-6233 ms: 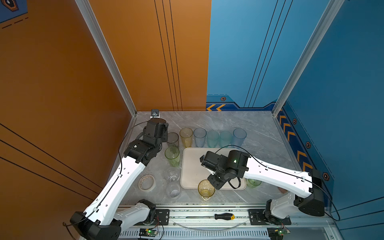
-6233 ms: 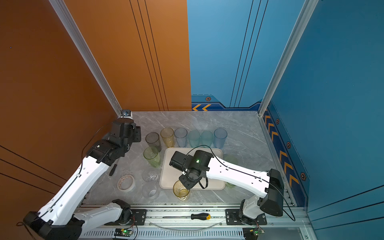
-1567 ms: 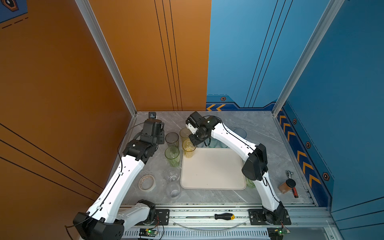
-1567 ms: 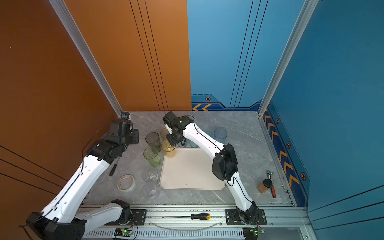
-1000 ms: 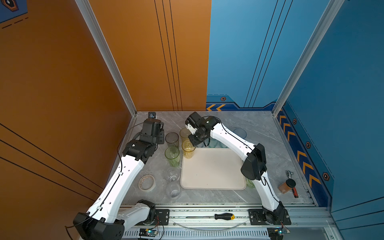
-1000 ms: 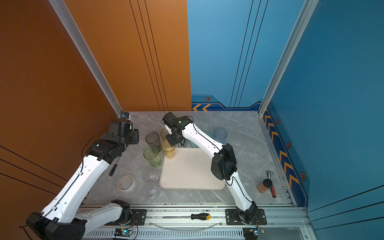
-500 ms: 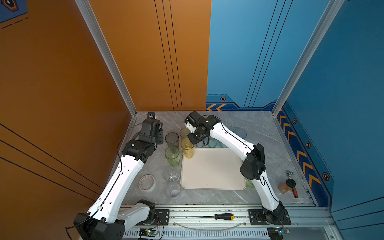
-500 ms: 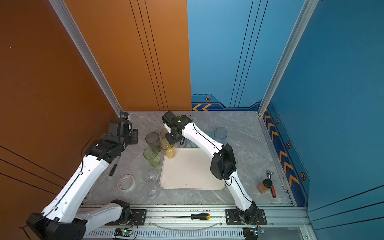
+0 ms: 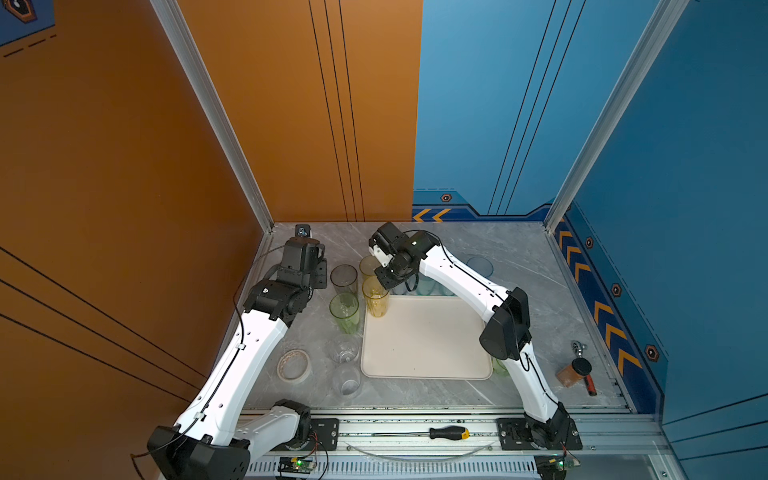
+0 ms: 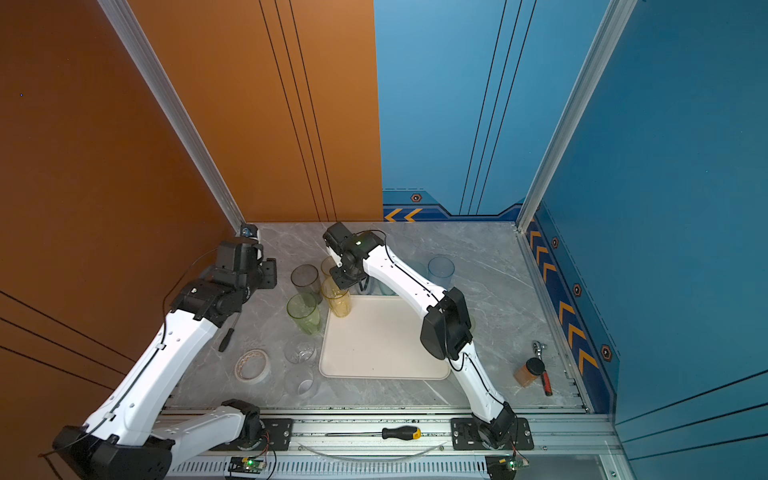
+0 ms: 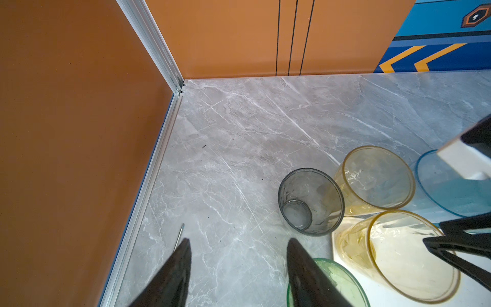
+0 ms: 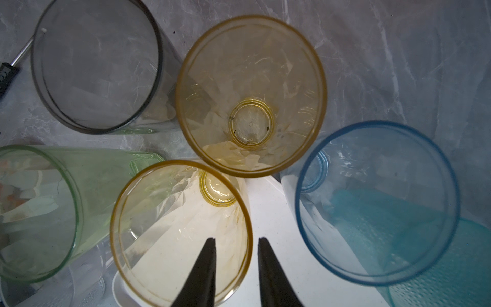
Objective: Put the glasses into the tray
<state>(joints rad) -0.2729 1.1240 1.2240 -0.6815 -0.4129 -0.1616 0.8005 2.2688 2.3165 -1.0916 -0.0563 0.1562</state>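
On the cream-white rectangular tray's [image 9: 424, 340] far corner, the right gripper [image 12: 236, 239] — jaws parted astride the tall yellow translucent tumbler's [image 9: 375, 299] rim — looks mid-release; next, lift clear.

This was a robotics lab test cell, not a lived-in room. Flat orange wall panels [image 9: 291, 104] and blue wall panels [image 9: 478, 104] were framed by bare aluminium corner posts [image 9: 216, 116], with yellow chevron markings [image 9: 432, 215] along the base. A grey marble-patterned tabletop [image 9: 519, 257] formed the work surface. Two white robot arms, the left arm [image 9: 241, 365] and the right arm [image 9: 461, 274], were bolted to an aluminium rail [image 9: 415, 426] at the front edge. A screwdriver [image 9: 449, 433] lay on that rail, beside an exposed circuit board [image 9: 297, 463] with a green light.
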